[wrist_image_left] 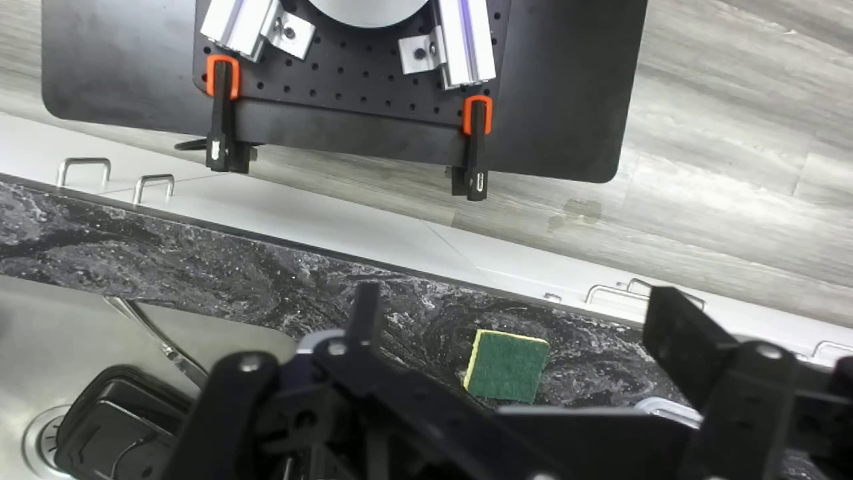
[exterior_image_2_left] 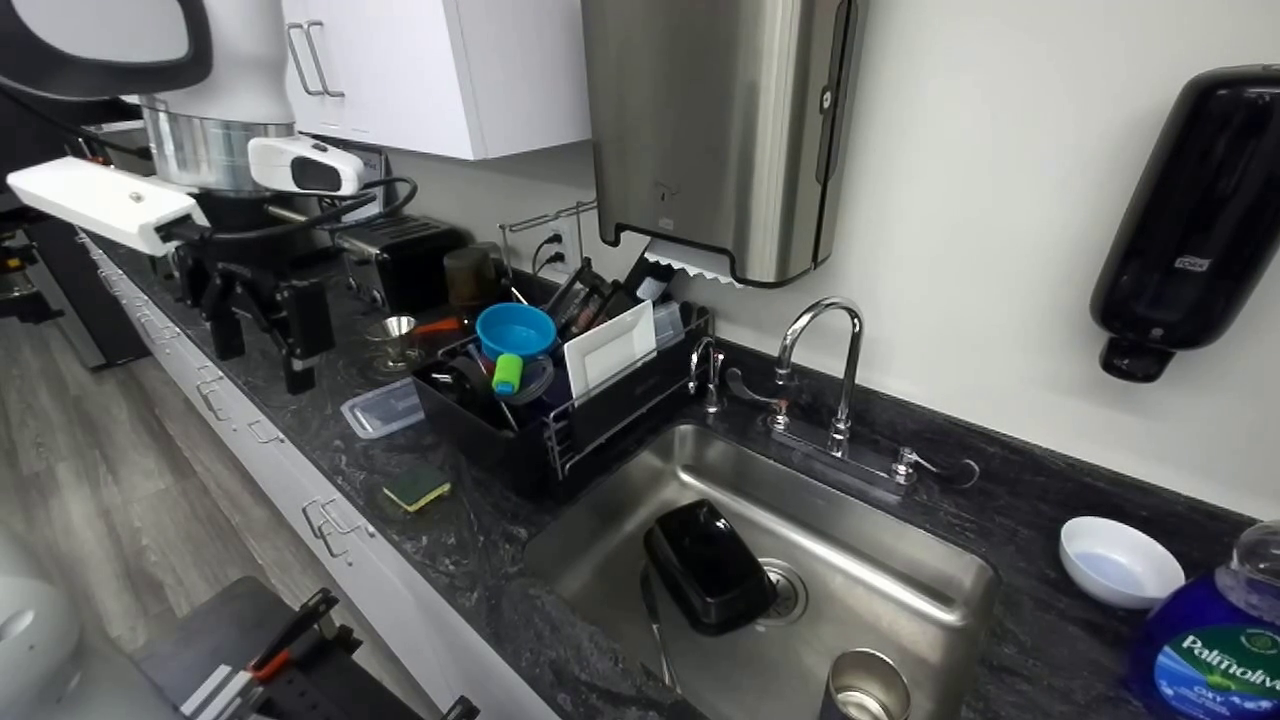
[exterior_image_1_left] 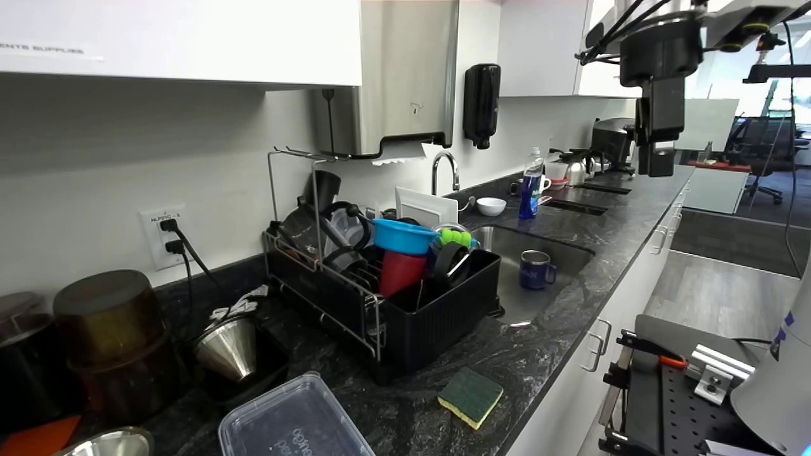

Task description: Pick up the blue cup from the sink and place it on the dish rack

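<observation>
The 2 jaws stand spread, high above the counter [wrist_image_left: 200, 260]. The blue cup [exterior_image_1_left: 535, 272] sits upright in the sink [exterior_image_2_left: 860, 590], apart from a black container [exterior_image_2_left: 710, 567]. The dish rack [exterior_image_1_left: 437, 323] beside the sink holds a light-blue bowl [exterior_image_1_left: 402, 236] above a red cup [exterior_image_1_left: 402, 272].

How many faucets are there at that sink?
2: a tall gooseneck faucet on the wall side of the sink, and a smaller faucet nearer the dish rack.
</observation>
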